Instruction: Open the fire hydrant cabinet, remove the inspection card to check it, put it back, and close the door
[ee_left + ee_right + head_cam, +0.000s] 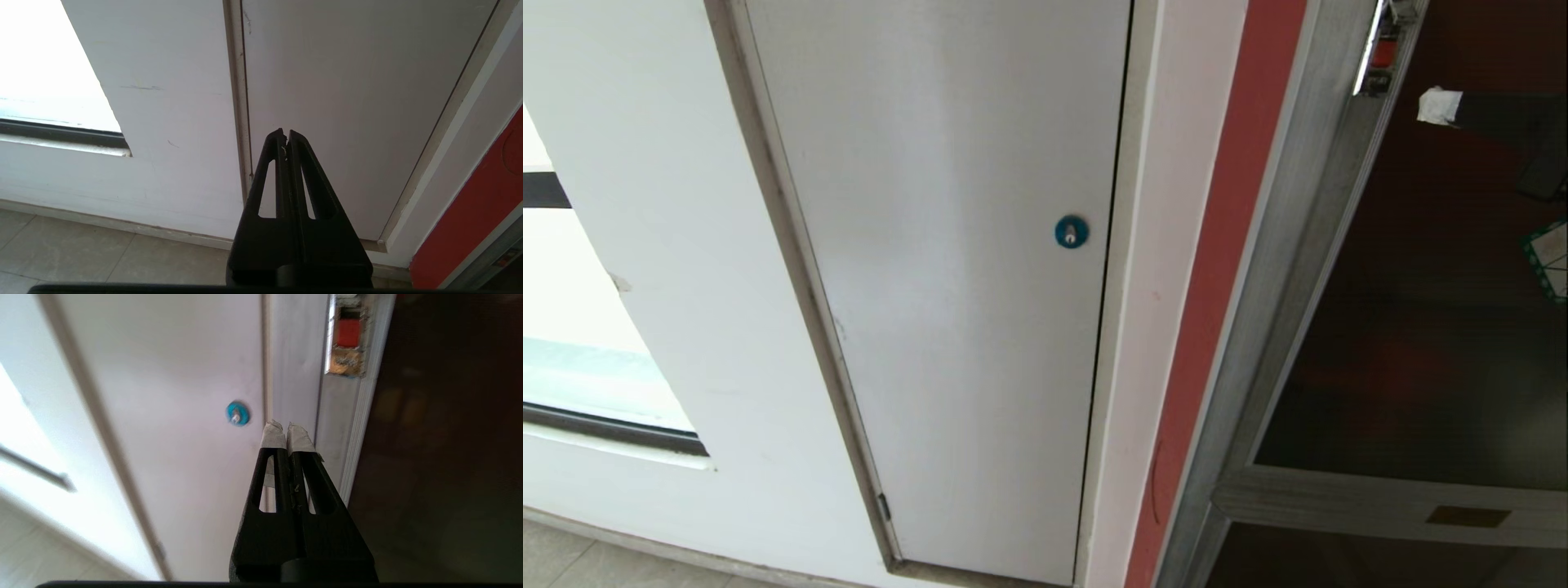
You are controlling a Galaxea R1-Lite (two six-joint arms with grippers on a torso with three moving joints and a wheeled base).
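Right wrist view: closed right hand [288, 428] aiming toward the latch [347, 347] on the door [1421, 327], apparently shut, just beside the grey panel [947, 286]. Not touching the red button. Left hand [286, 136] closed, idling.

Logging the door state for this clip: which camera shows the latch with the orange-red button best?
The right wrist view: the latch sits large on the door's silver frame, its red button plain, beyond the shut right gripper. The head view catches it only small, at the top edge. The left wrist view does not show it.
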